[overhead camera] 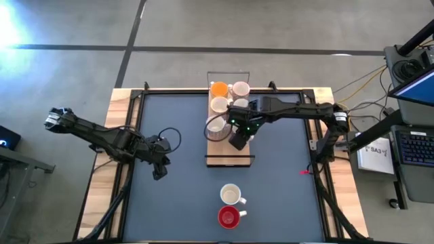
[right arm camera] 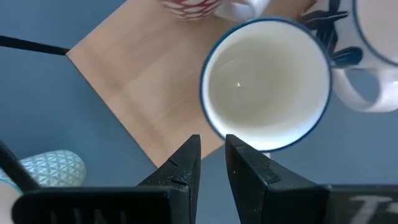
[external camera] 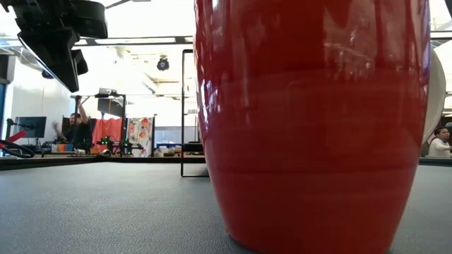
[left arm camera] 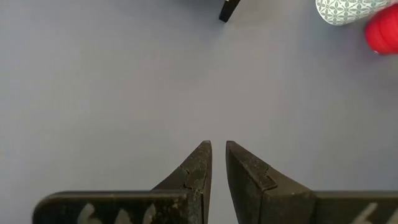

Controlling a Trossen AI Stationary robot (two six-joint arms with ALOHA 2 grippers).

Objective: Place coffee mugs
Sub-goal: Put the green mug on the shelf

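A wooden board (overhead camera: 230, 152) lies at the table's centre. An orange mug (overhead camera: 218, 88) and several white mugs (overhead camera: 240, 89) stand on its far half. A white mug with a blue rim (right arm camera: 267, 87) stands at the board's right edge. My right gripper (overhead camera: 237, 141) hovers over the board near that mug, fingers pointing down and slightly open; only table shows between the fingertips. A cream mug (overhead camera: 231, 195) and a red mug (overhead camera: 229, 217) stand on the table near its near edge. My left gripper (overhead camera: 160, 171) waits shut (left arm camera: 217, 146) over the table's left half.
The red mug (external camera: 311, 127) fills most of the low view. A thin black frame (overhead camera: 228, 73) stands at the board's far end. The board's near half is bare wood (right arm camera: 143, 93). Table rails run along both sides (overhead camera: 319, 169). People sit in the room beyond the table (external camera: 76, 130).
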